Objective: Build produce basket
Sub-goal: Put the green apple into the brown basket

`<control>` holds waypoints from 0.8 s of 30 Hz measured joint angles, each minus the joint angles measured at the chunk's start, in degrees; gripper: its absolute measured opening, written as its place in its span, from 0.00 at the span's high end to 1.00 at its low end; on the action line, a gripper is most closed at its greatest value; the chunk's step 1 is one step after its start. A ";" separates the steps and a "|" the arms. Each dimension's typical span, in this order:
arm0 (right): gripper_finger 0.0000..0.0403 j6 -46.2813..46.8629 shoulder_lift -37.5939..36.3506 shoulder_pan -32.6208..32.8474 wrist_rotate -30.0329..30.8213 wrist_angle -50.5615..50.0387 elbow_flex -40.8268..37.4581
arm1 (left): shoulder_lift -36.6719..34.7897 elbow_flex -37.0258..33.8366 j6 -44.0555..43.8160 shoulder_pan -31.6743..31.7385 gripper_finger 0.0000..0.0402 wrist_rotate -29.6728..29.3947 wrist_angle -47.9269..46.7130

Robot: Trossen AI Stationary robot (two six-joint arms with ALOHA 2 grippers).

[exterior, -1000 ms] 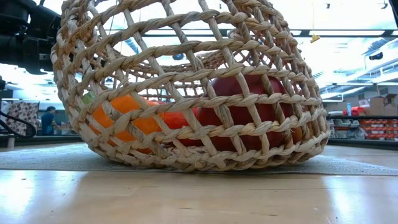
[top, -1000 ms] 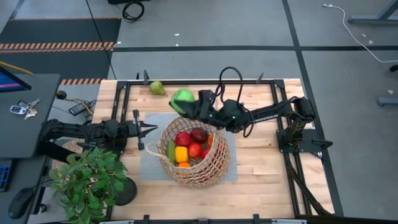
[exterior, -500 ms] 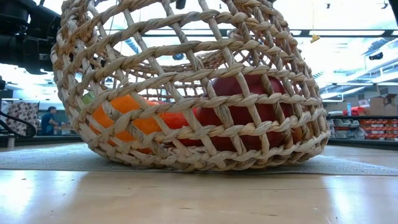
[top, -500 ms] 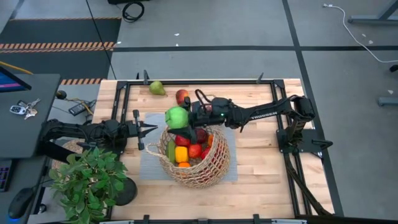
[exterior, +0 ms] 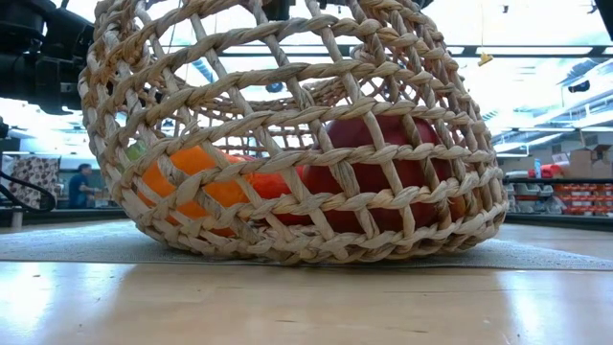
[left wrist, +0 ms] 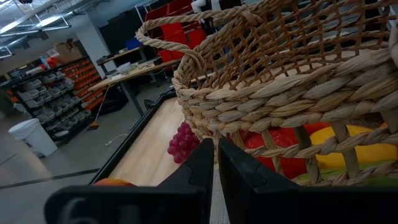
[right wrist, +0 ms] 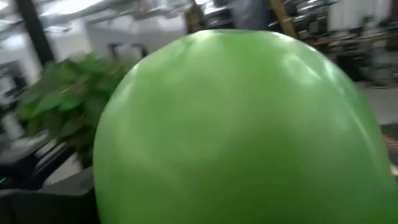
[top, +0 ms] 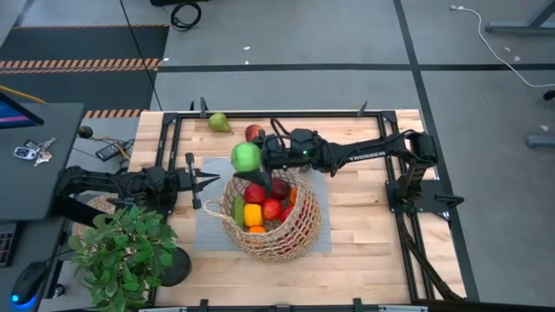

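Even overhead light, bench (top: 364, 225) bright w/ soft shadows. Low view: strong backlight glare thru basket (exterior: 287, 144), foreground bench blurred. Green apple (right wrist: 242, 130) in right gripper fills its wrist cam, out of focus.

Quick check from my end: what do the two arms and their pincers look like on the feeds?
Both arms are dark, nearly black, built of jointed segments. The right arm carries small white lettering along its forearm, a black cable looping above its wrist, and a small green light near the right pincer. The left pincer ends in two slim, pointed black fingers with flat inner faces.
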 joint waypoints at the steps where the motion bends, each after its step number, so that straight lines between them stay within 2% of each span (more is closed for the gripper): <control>1: 0.09 -0.55 0.00 0.24 -1.59 -0.56 0.00 | 0.00 0.00 0.00 0.00 0.93 0.00 0.00; 7: 0.09 1.45 0.00 2.38 -3.59 -1.45 0.00 | 0.00 0.00 0.00 -0.02 0.91 0.02 0.00; 14: 0.09 3.49 0.00 5.12 -0.04 -2.74 0.00 | 0.00 0.00 0.00 -0.01 0.92 0.00 0.00; 19: 0.09 1.84 0.00 6.25 2.92 -3.11 0.00 | 0.00 0.00 0.00 0.00 0.93 0.02 0.00; 22: 0.09 -1.32 0.00 7.90 3.42 -6.76 0.04 | 0.00 -0.01 0.00 0.00 0.92 0.02 0.00; 24: 0.09 -6.16 0.04 9.54 7.88 -9.15 0.02 | 0.00 -0.01 0.00 0.00 0.92 0.01 0.00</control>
